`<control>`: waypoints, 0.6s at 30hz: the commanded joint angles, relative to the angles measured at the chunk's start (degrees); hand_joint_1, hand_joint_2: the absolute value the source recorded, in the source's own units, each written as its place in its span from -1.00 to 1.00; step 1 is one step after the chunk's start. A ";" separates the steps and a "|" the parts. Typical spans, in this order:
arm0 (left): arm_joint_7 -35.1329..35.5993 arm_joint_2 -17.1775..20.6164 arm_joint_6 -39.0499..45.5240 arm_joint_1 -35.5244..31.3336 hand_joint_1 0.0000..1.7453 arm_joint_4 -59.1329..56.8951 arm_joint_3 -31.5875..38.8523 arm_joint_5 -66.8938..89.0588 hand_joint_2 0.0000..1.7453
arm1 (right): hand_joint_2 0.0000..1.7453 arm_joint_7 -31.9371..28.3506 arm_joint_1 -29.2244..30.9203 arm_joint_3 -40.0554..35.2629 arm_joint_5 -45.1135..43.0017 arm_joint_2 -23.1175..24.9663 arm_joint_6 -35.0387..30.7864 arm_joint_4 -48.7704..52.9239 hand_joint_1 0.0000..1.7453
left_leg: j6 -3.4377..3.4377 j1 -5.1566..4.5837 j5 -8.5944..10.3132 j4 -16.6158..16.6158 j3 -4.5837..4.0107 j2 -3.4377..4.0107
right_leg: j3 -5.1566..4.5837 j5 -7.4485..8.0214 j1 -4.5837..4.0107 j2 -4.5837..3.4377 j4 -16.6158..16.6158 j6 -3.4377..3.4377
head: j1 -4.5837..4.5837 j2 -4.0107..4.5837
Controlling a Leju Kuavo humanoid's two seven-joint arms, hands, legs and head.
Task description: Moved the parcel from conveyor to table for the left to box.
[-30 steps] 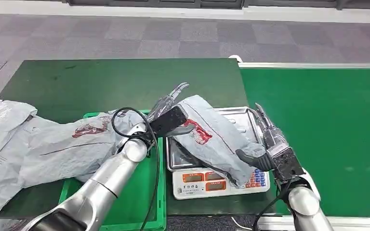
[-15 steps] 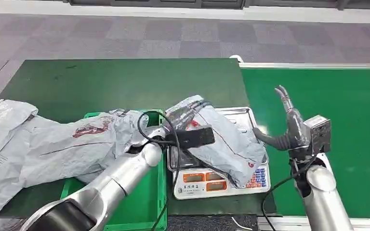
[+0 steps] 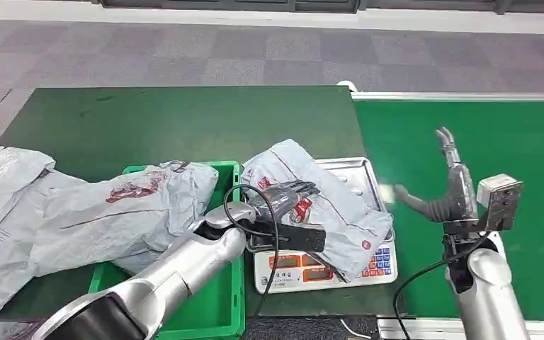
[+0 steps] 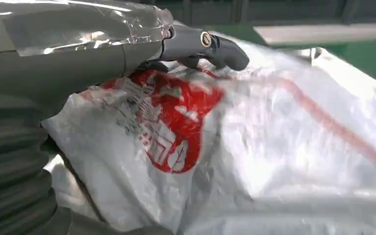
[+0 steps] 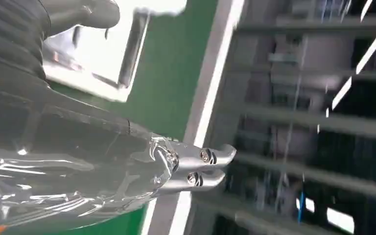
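A grey poly-bag parcel (image 3: 333, 205) with a red print lies on the steel pan of a weighing scale (image 3: 360, 172). My left hand (image 3: 287, 194) lies on top of the parcel's near side, fingers stretched over the red print and touching the bag. In the left wrist view the left hand (image 4: 196, 44) reaches across the crumpled parcel (image 4: 274, 147). My right hand (image 3: 450, 188) is raised over the conveyor belt (image 3: 482, 134), right of the scale, fingers apart and holding nothing. The right wrist view has the right hand (image 5: 191, 166) in the air.
A green crate (image 3: 219, 312) stands left of the scale with a large grey parcel (image 3: 134, 205) draped over it. More grey bags (image 3: 0, 191) lie at the table's left edge. The green table (image 3: 184, 120) stretches behind. A black cable loops by my left wrist.
My right hand let go of the parcel and drew away up and right over the belt. The parcel settled flatter on the scale. My left hand came from behind it onto its top.
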State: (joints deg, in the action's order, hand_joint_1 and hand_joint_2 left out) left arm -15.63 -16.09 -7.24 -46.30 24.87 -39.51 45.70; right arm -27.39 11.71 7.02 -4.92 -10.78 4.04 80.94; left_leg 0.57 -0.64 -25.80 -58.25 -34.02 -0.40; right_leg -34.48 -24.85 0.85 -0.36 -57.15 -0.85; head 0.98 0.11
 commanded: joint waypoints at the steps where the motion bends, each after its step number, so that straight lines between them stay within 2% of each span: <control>1: 4.53 -0.99 1.07 3.05 -1.00 -7.19 -14.25 7.88 1.00 | 1.00 -1.89 4.16 3.51 -0.14 0.72 -2.86 -9.11 -1.00 | -0.12 0.05 -0.01 0.27 0.39 0.11 | 0.40 0.04 -0.06 -0.05 0.31 0.05 | 0.02 0.00; 2: 7.47 -1.06 4.95 4.41 -0.78 -6.71 -16.61 10.94 1.00 | 1.00 -2.32 5.78 2.72 -0.49 0.60 -2.43 -10.71 -1.00 | -0.07 0.02 -0.03 0.20 0.41 0.07 | 0.42 0.00 -0.02 -0.04 0.24 0.00 | 0.02 0.00; 4: 8.66 -1.48 6.50 5.77 -0.78 -6.81 -17.02 11.70 1.00 | 1.00 -2.34 8.36 1.51 -0.33 0.91 -2.71 -13.34 -1.00 | -0.04 -0.01 -0.03 0.27 0.51 0.15 | 0.53 0.02 0.00 -0.08 0.31 -0.03 | 0.00 0.00; 7: 8.72 -1.42 6.59 5.61 -0.78 -6.95 -16.95 11.78 1.00 | 1.00 -2.60 8.69 1.11 -0.34 0.94 -2.88 -13.80 -1.00 | 0.03 0.00 -0.12 0.19 0.61 0.19 | 0.69 -0.02 0.00 -0.15 0.24 -0.09 | 0.02 0.00; 8: 8.52 -1.37 7.32 5.47 0.82 -6.84 -17.10 12.22 1.00 | 1.00 -2.86 8.62 0.65 -0.50 0.71 -3.05 -13.79 -1.00 | 0.01 0.00 -0.09 0.26 0.65 0.25 | 0.73 0.03 0.00 -0.19 0.32 -0.07 | 0.00 0.00; 9: 8.76 -1.57 8.75 5.61 1.00 -6.70 -16.67 12.29 1.00 | 1.00 -2.94 9.17 0.21 -0.71 0.52 -3.22 -14.10 -1.00 | 0.04 0.01 -0.07 0.30 0.68 0.20 | 0.77 0.01 -0.01 -0.13 0.37 -0.11 | 0.02 0.00; 11: 8.64 -1.98 9.97 5.54 1.00 -6.73 -15.60 11.87 1.00 | 1.00 -2.90 9.79 -0.39 -1.33 0.01 -3.55 -14.61 -1.00 | 0.13 -0.03 -0.20 0.10 0.86 0.06 | 1.03 -0.21 0.02 -0.03 0.17 -0.21 | 0.02 0.00; 15: 6.31 -2.81 10.58 4.97 1.00 -6.30 -10.38 7.11 1.00 | 1.00 -2.30 11.05 -1.82 -2.57 -1.14 -3.45 -16.35 -1.00 | 0.08 0.00 -0.10 0.18 0.64 0.17 | 0.93 -0.04 -0.01 -0.12 0.28 -0.19 | 0.00 0.00; 18: 5.08 -3.40 12.88 3.91 1.00 -6.06 -8.20 5.17 1.00 | 1.00 -2.22 10.58 -1.84 -3.22 -1.51 -3.76 -16.00 -1.00 | 0.10 -0.01 -0.12 0.14 0.88 0.04 | 1.04 -0.14 0.00 -0.01 0.21 -0.20 | 0.00 0.00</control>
State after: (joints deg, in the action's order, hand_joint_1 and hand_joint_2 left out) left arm -8.64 -19.06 3.41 -43.62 22.32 -51.38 53.83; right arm -30.03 18.89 8.11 -6.95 -11.21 0.61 71.34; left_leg 0.76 -0.68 -25.91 -58.23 -33.17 -0.59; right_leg -33.42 -25.03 0.88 -0.19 -57.08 -1.08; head 0.98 0.11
